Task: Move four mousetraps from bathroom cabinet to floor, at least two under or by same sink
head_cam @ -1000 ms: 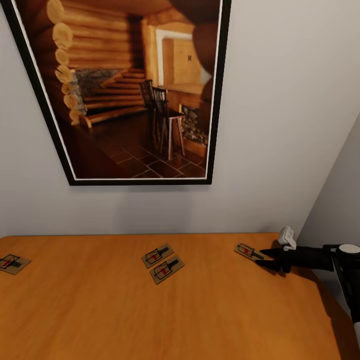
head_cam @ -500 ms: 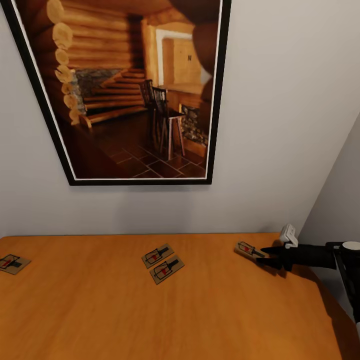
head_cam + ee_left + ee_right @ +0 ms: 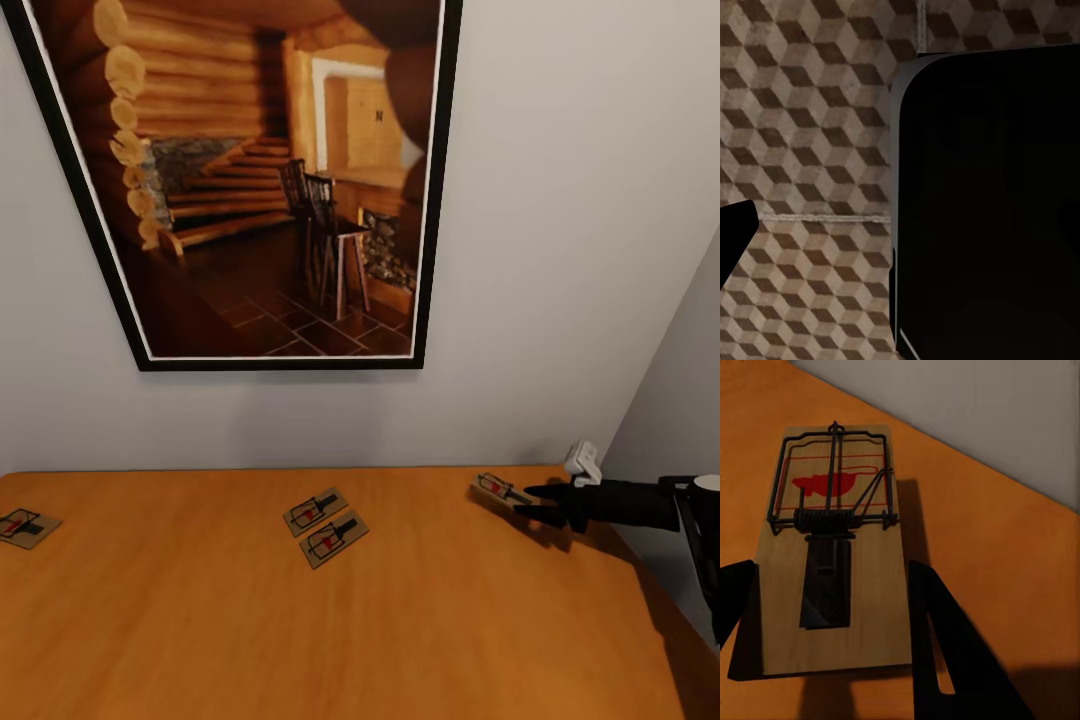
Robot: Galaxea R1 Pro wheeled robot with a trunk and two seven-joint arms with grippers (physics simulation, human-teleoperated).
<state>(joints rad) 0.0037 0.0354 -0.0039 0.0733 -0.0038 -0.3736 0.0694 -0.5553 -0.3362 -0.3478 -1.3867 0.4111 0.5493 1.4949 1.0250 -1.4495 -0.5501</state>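
Head view: 4 mousetraps on the orange cabinet (image 3: pixel 300 620) top, under a big framed picture (image 3: pixel 250 180) on the wall. 1 mousetrap (image 3: pixel 20 526) far left, 2 mousetraps (image 3: pixel 316 511) (image 3: pixel 334 539) side by side in the middle, 1 mousetrap (image 3: pixel 497 490) at the right, tilted, lifted off the wood. Right gripper (image 3: pixel 528 502) pinching that trap's edge, black fingers (image 3: pixel 945 637) on both sides. Left wrist view: cube-pattern floor (image 3: pixel 810 150), a black body; left fingers' state cannot be told.

No readable text, label, brand or number appears on anything here, except a letter N in the framed picture.
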